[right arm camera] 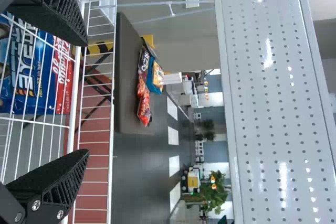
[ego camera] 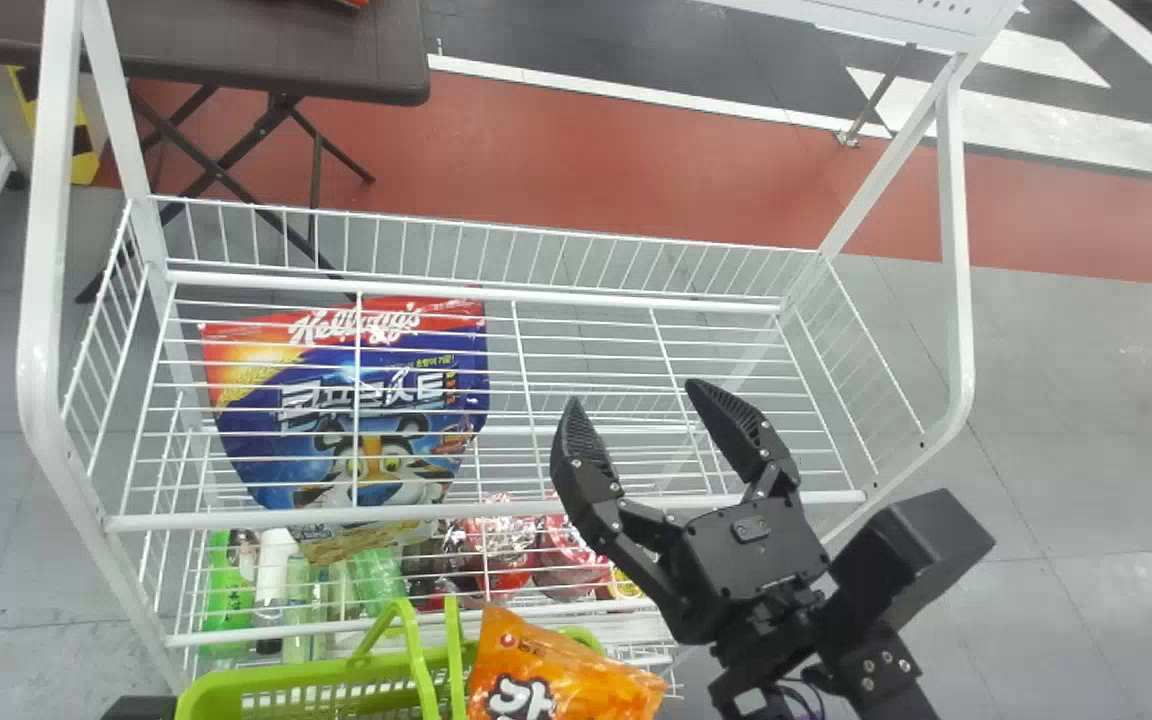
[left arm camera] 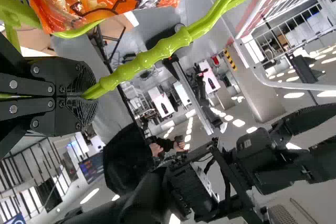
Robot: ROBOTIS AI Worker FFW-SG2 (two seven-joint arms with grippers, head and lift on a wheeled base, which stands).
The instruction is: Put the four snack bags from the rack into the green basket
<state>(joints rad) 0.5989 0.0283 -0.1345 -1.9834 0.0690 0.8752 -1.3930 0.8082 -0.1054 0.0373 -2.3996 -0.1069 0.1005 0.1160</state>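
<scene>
Over the white wire rack [ego camera: 636, 300] in the head view, my right gripper [ego camera: 636, 395] stands open with nothing between its fingers. The right wrist view has the same gripper [right arm camera: 84, 95] spread apart. A large blue and red bag [ego camera: 366, 420] shows through the wires of the rack's upper shelf, left of that gripper. An orange snack bag [ego camera: 561, 675] sits in the green basket [ego camera: 306, 675] at the bottom edge. Beside the basket, a dark part of my left arm [ego camera: 139, 708] shows. My left gripper [left arm camera: 86, 95] is shut on the green basket handle [left arm camera: 152, 59].
Bottles [ego camera: 281, 590] and red packages [ego camera: 536, 560] stand on a lower rack level. White posts [ego camera: 41, 250] frame the rack's sides, and a perforated white panel [right arm camera: 273, 98] is close to the right wrist. More snack bags [right arm camera: 144, 82] lie on a dark table [right arm camera: 128, 87] beyond.
</scene>
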